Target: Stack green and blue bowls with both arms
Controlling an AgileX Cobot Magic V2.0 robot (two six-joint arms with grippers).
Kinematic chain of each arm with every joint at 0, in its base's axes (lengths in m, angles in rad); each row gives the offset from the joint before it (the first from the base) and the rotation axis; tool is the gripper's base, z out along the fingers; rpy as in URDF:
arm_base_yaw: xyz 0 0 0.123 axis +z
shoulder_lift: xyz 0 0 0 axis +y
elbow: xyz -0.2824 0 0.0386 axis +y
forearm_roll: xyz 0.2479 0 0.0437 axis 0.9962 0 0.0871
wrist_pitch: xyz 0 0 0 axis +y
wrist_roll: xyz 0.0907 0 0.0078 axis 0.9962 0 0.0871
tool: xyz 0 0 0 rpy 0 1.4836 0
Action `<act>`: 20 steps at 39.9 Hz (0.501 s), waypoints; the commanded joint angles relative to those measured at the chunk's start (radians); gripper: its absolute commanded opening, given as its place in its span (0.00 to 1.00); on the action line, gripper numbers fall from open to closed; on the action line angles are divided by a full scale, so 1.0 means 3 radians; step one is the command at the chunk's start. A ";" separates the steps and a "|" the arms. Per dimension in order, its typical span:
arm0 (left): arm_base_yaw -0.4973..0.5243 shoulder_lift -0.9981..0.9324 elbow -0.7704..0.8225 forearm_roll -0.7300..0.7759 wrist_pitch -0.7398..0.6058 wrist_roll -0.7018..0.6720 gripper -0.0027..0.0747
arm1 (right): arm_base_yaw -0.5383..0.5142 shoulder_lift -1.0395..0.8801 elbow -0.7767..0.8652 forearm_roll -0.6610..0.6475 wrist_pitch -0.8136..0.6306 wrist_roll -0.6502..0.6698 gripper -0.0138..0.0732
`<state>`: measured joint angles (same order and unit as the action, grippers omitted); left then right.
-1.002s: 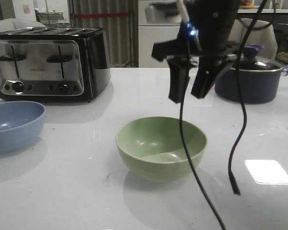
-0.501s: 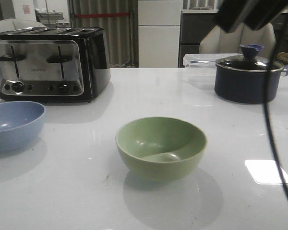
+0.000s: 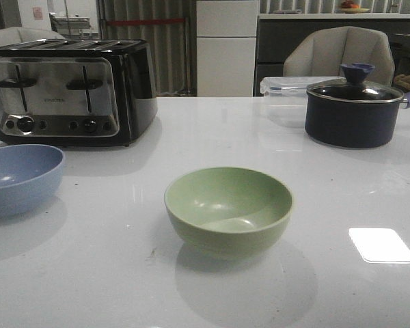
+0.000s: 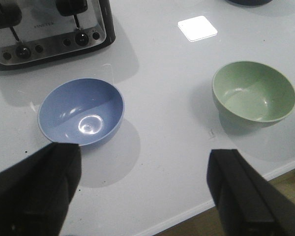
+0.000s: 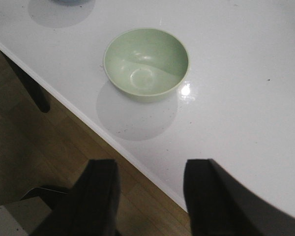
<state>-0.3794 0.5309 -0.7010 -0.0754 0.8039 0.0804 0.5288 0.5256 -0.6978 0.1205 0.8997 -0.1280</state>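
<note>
We locate the green bowl (image 3: 229,210) upright at the centre of the white table (image 3: 212,130), with the blue bowl (image 3: 19,179) well apart at the left edge, in front of the toaster (image 3: 68,90). A lidded navy pot (image 3: 354,111) stands far right. Left gripper (image 4: 142,189) and right gripper (image 5: 150,196) both hang with fingers spread wide, holding nothing.

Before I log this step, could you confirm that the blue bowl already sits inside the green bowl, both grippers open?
Not quite: the blue bowl stands apart from the green bowl on the table, as the left wrist view shows. The left gripper and right gripper are indeed open.
</note>
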 commanded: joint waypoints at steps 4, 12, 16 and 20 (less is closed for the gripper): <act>-0.0026 0.0035 -0.0089 -0.0021 -0.0281 0.0008 0.79 | 0.0004 -0.0291 0.0104 0.0002 -0.0214 -0.0056 0.65; -0.0026 0.0035 -0.0089 -0.0021 -0.0299 0.0008 0.79 | 0.0004 -0.0321 0.0121 0.0002 -0.0228 -0.0056 0.65; -0.0026 0.0035 -0.0089 -0.0037 -0.0361 0.0008 0.79 | 0.0004 -0.0321 0.0121 0.0002 -0.0228 -0.0056 0.65; -0.0026 0.0035 -0.0089 -0.0094 -0.0397 0.0008 0.79 | 0.0004 -0.0321 0.0121 0.0002 -0.0228 -0.0056 0.65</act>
<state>-0.3794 0.5309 -0.7010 -0.0827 0.7782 0.0804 0.5288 0.4250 -0.6359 0.1205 0.9039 -0.1295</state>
